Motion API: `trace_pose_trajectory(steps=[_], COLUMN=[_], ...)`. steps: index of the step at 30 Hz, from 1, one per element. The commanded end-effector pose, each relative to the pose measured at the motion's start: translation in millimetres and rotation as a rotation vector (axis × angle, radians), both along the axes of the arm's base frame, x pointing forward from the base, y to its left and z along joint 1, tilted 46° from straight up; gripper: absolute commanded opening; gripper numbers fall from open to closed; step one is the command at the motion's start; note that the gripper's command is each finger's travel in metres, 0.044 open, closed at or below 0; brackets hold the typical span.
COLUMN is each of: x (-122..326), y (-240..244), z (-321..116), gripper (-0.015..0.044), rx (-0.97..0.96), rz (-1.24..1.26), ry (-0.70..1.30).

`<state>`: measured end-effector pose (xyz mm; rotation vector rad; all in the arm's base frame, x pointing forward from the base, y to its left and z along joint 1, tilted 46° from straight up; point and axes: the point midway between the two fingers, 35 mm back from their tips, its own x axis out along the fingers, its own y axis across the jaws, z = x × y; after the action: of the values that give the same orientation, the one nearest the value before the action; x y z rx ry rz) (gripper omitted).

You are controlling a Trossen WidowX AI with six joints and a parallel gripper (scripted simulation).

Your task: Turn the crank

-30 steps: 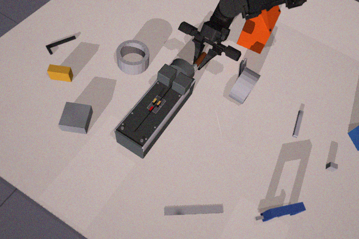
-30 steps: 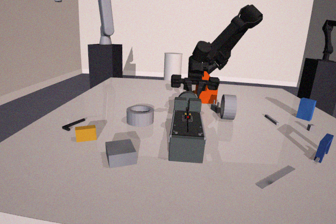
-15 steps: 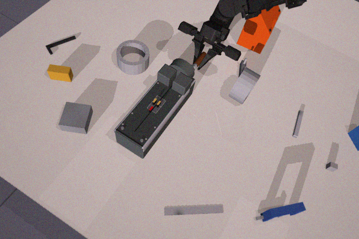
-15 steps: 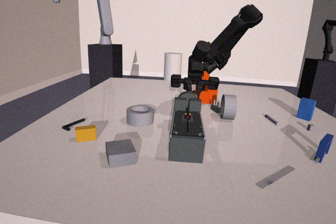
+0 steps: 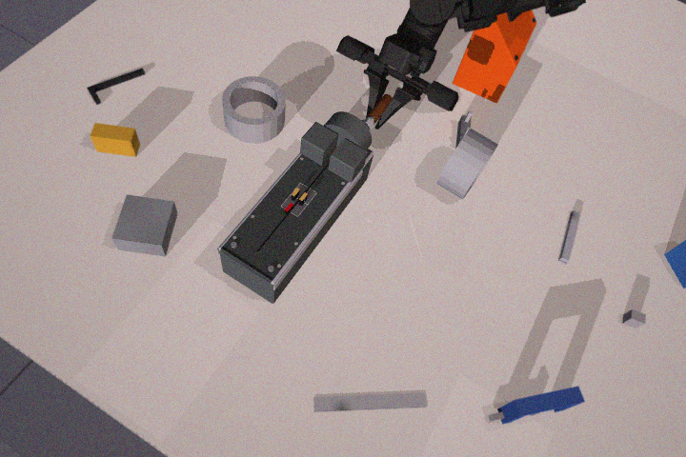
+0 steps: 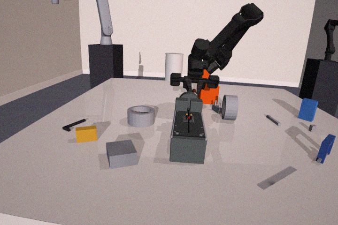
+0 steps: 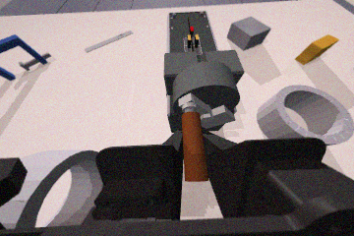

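The long grey machine point(image 5: 257, 269) point(image 6: 188, 149) point(image 7: 177, 29) sits on the table, its long side running away from my arm. My gripper point(image 5: 378, 121) point(image 6: 193, 90) point(image 7: 189, 132) is squeezing the brown handle point(image 5: 381, 108) point(image 6: 194, 91) point(image 7: 194, 147), which points back toward my arm. Now I think I must turn it gently, bringing the red pointer point(image 5: 289, 207) point(image 6: 189, 117) point(image 7: 192, 29) level with the brass marks point(image 5: 303, 197) point(image 6: 191, 115) point(image 7: 197, 37).

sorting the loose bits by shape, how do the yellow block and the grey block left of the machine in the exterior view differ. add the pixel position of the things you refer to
The yellow block point(image 5: 113, 141) point(image 6: 86, 134) point(image 7: 317, 49) is bright yellow, while the grey block point(image 5: 145, 223) point(image 6: 121, 153) point(image 7: 249, 32) is plain grey. The yellow block is a thin slab standing on a narrow face; the grey block is thicker and bulkier. Both are straight-edged and stand on the table apart from the machine.
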<state>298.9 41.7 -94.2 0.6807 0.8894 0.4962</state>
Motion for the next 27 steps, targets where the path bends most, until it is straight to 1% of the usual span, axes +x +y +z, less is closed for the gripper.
trace_pose_trajectory(steps=[1,27], x=[1.7,3.4], y=[-9.5,-19.2], z=[-0.7,-7.4], gripper=[0.0,0.0], rx=[-0.004,-0.005], rz=[-0.018,-0.018], ry=[-0.003,-0.004])
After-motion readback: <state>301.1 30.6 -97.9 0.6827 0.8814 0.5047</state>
